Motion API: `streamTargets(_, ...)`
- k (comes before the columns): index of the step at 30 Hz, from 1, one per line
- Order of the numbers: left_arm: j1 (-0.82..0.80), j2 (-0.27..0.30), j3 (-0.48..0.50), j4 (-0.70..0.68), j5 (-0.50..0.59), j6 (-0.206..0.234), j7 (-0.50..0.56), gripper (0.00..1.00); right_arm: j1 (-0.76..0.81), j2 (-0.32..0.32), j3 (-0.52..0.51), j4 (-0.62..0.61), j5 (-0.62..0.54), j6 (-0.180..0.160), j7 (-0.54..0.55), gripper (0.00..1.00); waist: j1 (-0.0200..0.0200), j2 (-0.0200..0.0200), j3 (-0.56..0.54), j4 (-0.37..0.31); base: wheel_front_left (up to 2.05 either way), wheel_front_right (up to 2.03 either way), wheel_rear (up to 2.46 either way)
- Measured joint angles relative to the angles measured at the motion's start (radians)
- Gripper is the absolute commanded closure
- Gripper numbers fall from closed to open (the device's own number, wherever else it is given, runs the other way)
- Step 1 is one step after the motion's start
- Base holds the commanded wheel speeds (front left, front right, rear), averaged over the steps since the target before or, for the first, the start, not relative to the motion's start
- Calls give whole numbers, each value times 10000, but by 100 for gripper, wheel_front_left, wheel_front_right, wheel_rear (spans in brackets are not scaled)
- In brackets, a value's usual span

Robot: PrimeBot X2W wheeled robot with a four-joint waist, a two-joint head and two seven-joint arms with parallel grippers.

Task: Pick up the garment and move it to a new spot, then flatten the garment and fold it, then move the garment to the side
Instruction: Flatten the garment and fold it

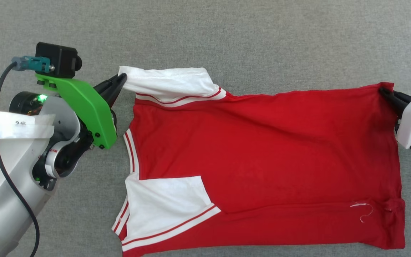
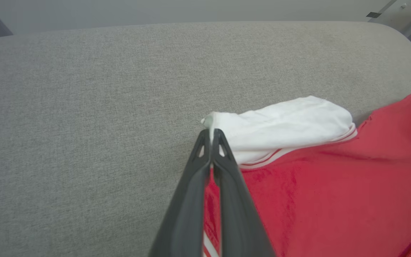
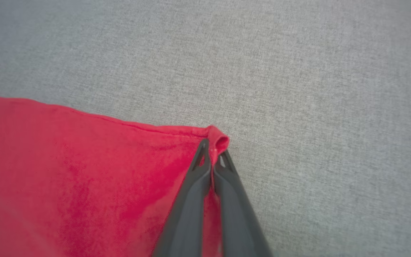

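My left forearm [image 1: 2,200], pale grey with a green bracket [image 1: 84,107] and a black cable, sits closest, low on my left side. Its left claw [image 1: 122,79] has its two dark fingers pressed together on the tip of a white sleeve [image 1: 170,84]; in the left wrist view the left claw [image 2: 211,134] pinches a small nub of white cloth between the fingertips.

My right claw [image 1: 382,90] is also closed, nipping the red corner of the hem. In the right wrist view the right claw [image 3: 213,147] grips a little rolled lip of red fabric.

The shirt [image 1: 262,142] lies flat on a grey woven surface [image 1: 227,35], stretched between my two claws. Its long axis runs from one claw to the other: the sleeve and shoulder end points to my left claw, the hem end to my right claw. Both claws hold its far edge, and the body spreads from them back toward me. A second white sleeve [image 1: 166,200] lies on the red body, below my left claw. A loose white thread [image 1: 362,210] curls on the red below my right claw.
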Motion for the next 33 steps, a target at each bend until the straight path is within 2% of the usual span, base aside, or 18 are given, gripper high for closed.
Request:
streamTargets(11,848,-81,-190,31,-86,15,-343,100,1028,94,-640,63,263,0,-1085,100,0,0,-1036,-39,0,0,0)
streamTargets(15,1631,-79,-370,-341,-119,232,-527,100,1972,140,-1225,-36,570,0,-1578,100,0,0,-1675,30,0,0,0)
streamTargets(26,3637,134,-713,-982,-546,706,-936,100,4175,276,-1862,-711,817,-2,-1925,100,0,0,-2629,210,0,0,0)
streamTargets(33,4586,35,-1009,-848,-725,805,-1177,100,5376,305,-1990,-1227,1035,-2,-1921,100,0,0,-2901,306,0,0,0)
